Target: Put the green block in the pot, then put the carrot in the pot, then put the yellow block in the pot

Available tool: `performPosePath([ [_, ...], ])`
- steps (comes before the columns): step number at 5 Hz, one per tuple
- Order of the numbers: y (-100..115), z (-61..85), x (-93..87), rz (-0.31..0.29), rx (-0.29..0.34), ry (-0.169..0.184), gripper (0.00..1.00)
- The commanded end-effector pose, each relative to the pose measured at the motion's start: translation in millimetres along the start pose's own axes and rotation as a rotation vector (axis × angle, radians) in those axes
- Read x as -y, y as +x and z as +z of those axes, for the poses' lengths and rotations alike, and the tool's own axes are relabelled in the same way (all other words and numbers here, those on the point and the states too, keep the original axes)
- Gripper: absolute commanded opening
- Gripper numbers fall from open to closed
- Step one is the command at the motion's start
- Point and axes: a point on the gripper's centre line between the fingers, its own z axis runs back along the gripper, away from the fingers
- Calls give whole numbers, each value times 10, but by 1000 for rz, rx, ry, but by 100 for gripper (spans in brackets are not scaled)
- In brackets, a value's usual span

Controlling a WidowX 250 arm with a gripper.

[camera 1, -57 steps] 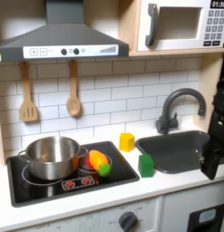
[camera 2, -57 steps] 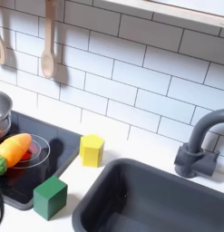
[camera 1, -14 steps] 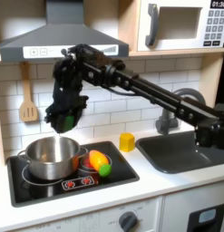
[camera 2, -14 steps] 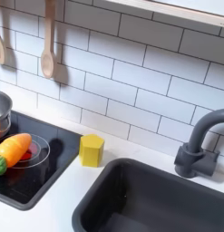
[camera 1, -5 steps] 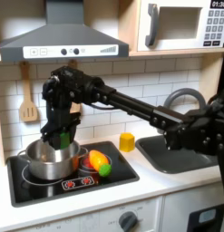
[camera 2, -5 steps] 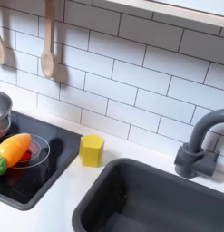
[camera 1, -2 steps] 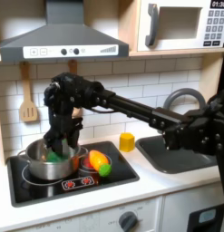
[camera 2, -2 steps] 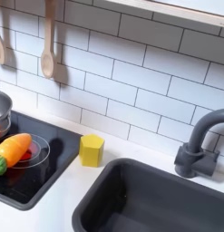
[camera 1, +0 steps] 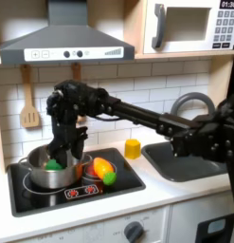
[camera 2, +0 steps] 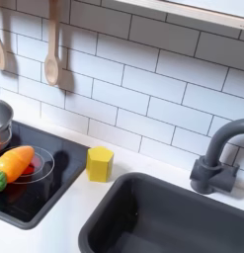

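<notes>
In the first exterior view the steel pot (camera 1: 31,173) stands on the left burner of the black stovetop (camera 1: 118,185). The green block (camera 1: 52,164) lies inside the pot. My gripper (camera 1: 62,154) hangs just over the pot's rim, its fingers apart and the block slightly to the first exterior view's left of them. The carrot (camera 1: 102,171) (camera 2: 15,164) lies on the right burner beside the pot. In both exterior views the yellow block (camera 1: 133,148) (camera 2: 99,163) stands on the counter between stove and sink.
A dark sink (camera 1: 185,157) (camera 2: 163,212) with a grey faucet (camera 1: 180,114) (camera 2: 217,158) is right of the stove. A wooden spatula (camera 1: 28,100) and a spoon (camera 2: 51,44) hang on the tiled wall. The range hood (camera 1: 62,43) juts out above my arm.
The gripper came down from above the pot with the green block. The block now lies in the pot, a little left of the fingers. Carrot and yellow block have not moved.
</notes>
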Motion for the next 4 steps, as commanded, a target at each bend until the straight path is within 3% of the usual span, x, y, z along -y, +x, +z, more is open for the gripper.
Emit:
performPosePath([
  [1,-139,208,184,-63,28,23,82],
  [2,-187,343,229,-79,55,33,85],
  [3,-262,348,267,-89,48,30,85],
  [4,-377,271,268,-110,10,44,94],
])
